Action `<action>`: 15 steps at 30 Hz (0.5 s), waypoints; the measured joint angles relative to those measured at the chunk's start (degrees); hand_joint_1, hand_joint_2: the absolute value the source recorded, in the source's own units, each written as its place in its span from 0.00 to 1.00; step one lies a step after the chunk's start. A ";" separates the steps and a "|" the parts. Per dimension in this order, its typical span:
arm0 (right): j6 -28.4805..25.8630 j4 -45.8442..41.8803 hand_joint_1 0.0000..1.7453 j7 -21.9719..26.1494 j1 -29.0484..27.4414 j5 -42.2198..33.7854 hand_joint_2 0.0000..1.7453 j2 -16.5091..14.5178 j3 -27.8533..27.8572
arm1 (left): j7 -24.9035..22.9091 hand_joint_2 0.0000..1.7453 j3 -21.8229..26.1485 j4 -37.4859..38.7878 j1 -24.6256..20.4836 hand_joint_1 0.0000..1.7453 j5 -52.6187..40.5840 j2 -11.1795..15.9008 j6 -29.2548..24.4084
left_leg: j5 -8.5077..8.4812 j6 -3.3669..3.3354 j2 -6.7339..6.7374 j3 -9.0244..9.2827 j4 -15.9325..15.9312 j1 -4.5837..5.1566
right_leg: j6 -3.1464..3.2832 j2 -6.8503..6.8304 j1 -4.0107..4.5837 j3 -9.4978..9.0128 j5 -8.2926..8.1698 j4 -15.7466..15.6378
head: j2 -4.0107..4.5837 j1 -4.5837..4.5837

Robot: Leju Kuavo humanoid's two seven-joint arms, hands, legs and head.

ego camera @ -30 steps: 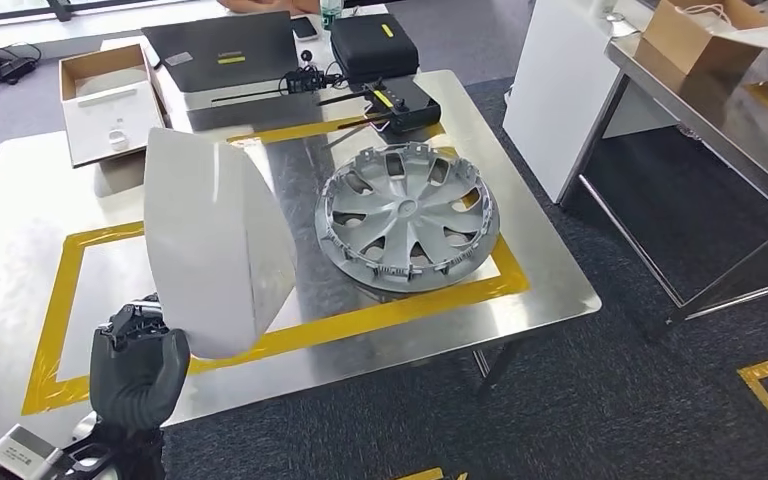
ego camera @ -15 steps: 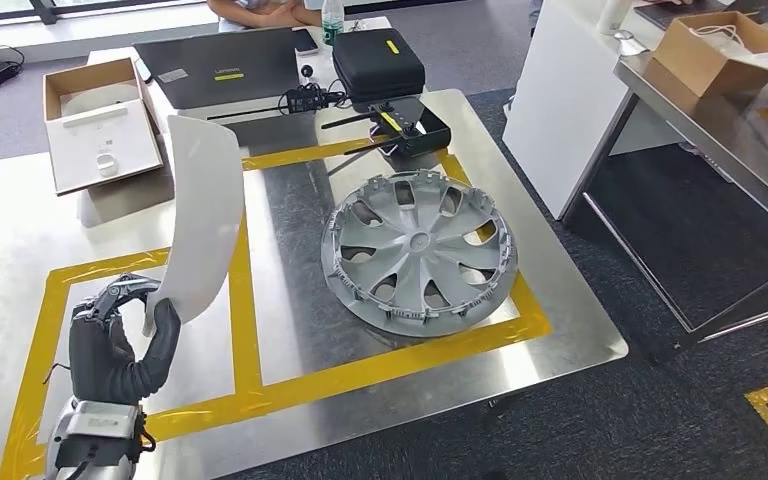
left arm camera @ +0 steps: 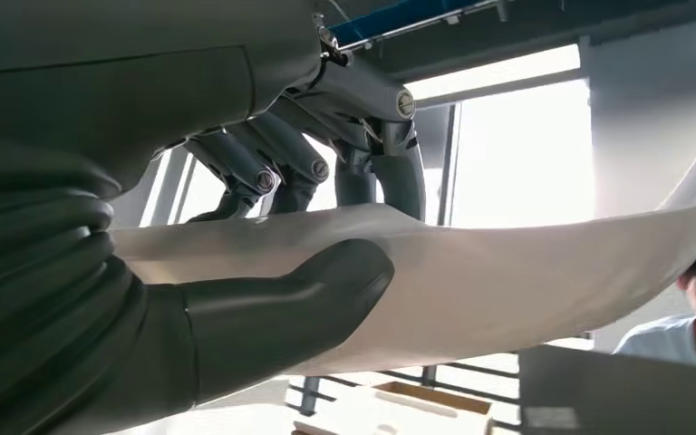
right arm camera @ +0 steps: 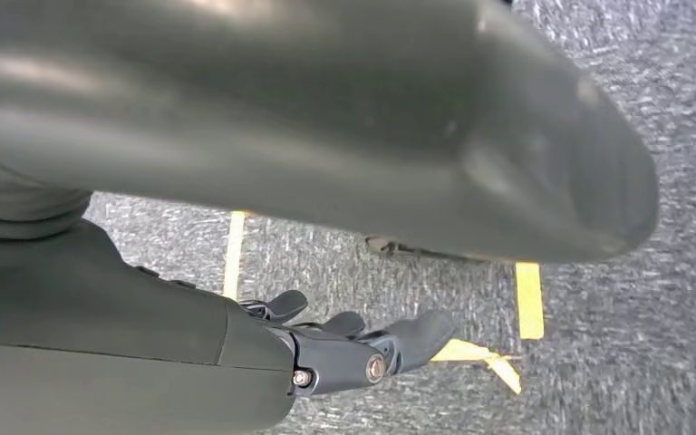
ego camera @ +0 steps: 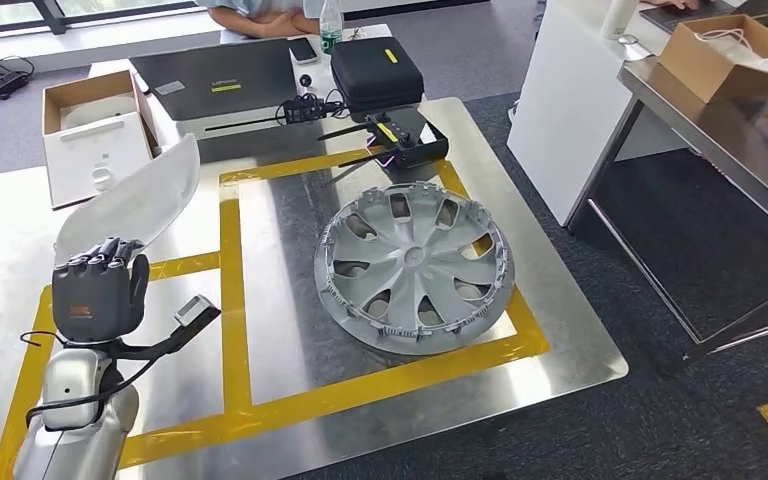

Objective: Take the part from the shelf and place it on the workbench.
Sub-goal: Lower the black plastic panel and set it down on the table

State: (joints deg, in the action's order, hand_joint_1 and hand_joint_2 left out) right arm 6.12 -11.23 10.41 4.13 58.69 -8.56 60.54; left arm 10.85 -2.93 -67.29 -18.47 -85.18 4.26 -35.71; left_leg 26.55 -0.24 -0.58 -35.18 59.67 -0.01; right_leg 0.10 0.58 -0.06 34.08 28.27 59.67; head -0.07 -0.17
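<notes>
Tilted down from near upright, the white panel (ego camera: 138, 203) now lies low over the workbench (ego camera: 290, 290) | my left hand (ego camera: 100, 290) grips its near end, long axis running away from me | right hand (right arm camera: 353, 349) hangs empty, fingers loose.

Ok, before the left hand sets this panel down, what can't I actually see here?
- Curved white plastic panel, head view: the left hand covers its near end.
- Left wrist view: the panel hides the shiny metal workbench beneath, so clearance is unknown.
- Right hand, right wrist view: partly behind its grey cover.
</notes>
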 joint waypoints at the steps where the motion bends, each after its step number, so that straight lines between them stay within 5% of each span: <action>1: 0.03 0.00 0.00 0.04 -0.02 0.01 0.00 -0.07 0.02 | -1.39 1.00 0.16 1.93 -0.76 1.00 -1.56 1.07 0.08 | -0.05 0.16 0.06 0.13 -0.18 -0.01 | 0.13 0.10 0.02 0.00 0.00 0.00 | 0.00 -0.01; 6: 0.13 0.00 0.00 0.13 -0.05 0.01 0.00 -0.49 0.10 | -1.93 1.00 0.97 8.08 -2.89 1.00 -2.27 4.54 -0.51 | -0.24 0.85 0.17 0.54 -0.79 -0.02 | 0.60 0.25 0.05 -0.05 0.14 0.01 | 0.00 -0.01; 15: -0.10 0.00 0.00 0.02 0.01 0.06 0.00 -1.02 0.67 | -1.24 1.00 1.17 11.74 -3.88 1.00 -2.82 5.01 -0.21 | -0.17 1.15 0.17 0.58 -0.87 -0.05 | 0.70 0.25 0.04 -0.17 0.21 -0.02 | 0.00 0.02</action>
State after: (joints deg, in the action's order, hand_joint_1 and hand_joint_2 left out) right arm 6.02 -11.23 10.43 4.14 58.75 -9.58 61.22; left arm 9.61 -1.76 -55.55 -22.35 -88.00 9.27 -35.92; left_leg 26.38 0.91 -0.41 -34.59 58.80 -0.07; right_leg 0.81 0.83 -0.02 33.91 28.48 59.65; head -0.07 -0.15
